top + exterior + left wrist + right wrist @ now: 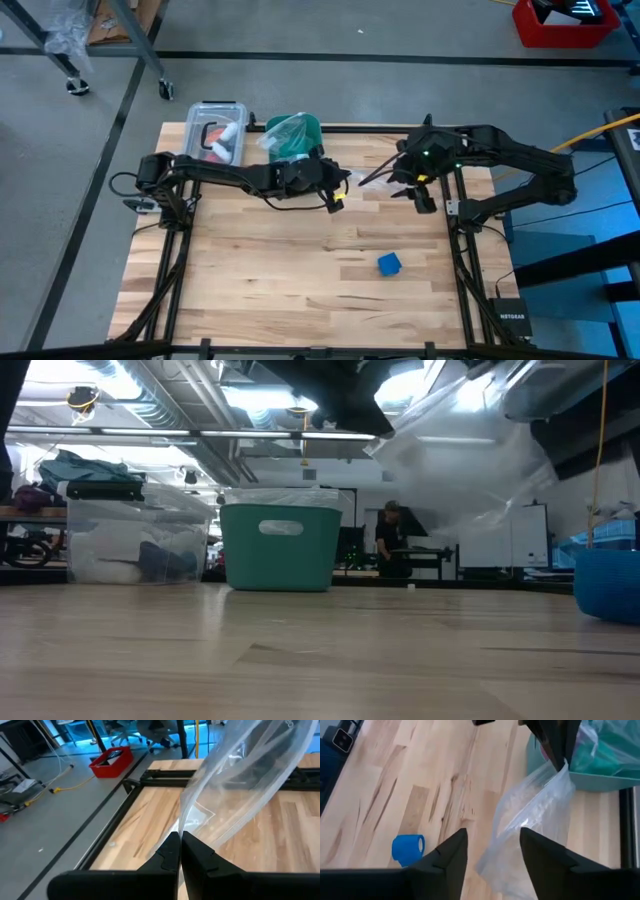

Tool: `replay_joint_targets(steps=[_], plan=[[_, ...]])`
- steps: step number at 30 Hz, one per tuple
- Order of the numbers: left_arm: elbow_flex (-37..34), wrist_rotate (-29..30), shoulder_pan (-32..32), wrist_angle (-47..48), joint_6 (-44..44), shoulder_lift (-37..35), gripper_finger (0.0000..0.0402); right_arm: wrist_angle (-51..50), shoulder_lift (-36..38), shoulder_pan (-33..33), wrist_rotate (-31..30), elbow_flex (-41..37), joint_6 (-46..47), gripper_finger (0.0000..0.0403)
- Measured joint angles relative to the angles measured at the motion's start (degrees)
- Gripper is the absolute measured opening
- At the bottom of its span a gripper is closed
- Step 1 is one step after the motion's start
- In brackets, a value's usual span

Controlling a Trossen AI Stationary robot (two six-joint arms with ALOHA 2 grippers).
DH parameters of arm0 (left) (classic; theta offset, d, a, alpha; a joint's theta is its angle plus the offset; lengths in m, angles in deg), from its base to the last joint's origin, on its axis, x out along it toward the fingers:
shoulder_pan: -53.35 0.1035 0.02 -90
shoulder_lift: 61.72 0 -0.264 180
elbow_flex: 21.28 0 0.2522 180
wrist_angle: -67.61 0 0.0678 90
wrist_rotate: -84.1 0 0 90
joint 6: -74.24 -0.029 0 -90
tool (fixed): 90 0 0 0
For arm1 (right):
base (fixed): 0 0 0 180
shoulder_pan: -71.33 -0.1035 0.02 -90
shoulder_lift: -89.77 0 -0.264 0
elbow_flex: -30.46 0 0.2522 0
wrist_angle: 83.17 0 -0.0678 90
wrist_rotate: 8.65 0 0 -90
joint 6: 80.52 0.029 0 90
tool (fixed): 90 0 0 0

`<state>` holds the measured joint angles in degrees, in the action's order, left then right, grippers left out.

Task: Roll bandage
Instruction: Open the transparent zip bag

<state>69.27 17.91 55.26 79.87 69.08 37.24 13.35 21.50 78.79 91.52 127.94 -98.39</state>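
From overhead I have both arms reaching in over the far half of the table (300, 270), meeting near the middle. My left tool (179, 851) is pinched tight on one edge of a clear plastic bag (240, 785), the two fingers pressed together with the film trapped between them; the bag stretches away from that grip and hangs in the air above the wood. My right tool (492, 855) sits close to the other end of the same bag, and its fingers stand apart with a clear gap between them. The bag's loose lower end hangs in or just behind that gap, but I cannot tell whether either finger touches it.

The bandage (389, 264) is a small bright blue roll lying on its own on the bare wood, toward the near right part of the table, well apart from both tools and from the bag. In the right wrist view it lies on its side, showing the hollow end of the roll.

At the far edge of the table stands a teal bin (279, 547) with crumpled clear plastic in it, just behind the left arm's wrist. Beside it, at the far left corner, is a clear lidded box (218, 131) with red and white items inside. A person (388, 540) stands in the room beyond the table, seen from the low camera.
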Motion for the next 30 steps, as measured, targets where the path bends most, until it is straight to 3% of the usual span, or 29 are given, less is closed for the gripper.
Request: replay_joint_targets(steps=[11,22,30], plan=[[0.0,0.1,-2.9,-2.6,0.1,-0.2,0.0,2.8,-3.2,0.0,-1.0,0.0,-0.5,0.0195],[0.0,0.0,-2.7,1.9,0.3,-0.2,0.0,3.6,-2.7,0.1,-1.7,0.0,-2.4,0.0195],[0.0,0.0,-1.7,4.4,2.9,-0.2,0.0,1.4,-1.9,0.0,-0.9,10.3,-7.1,0.0195]])
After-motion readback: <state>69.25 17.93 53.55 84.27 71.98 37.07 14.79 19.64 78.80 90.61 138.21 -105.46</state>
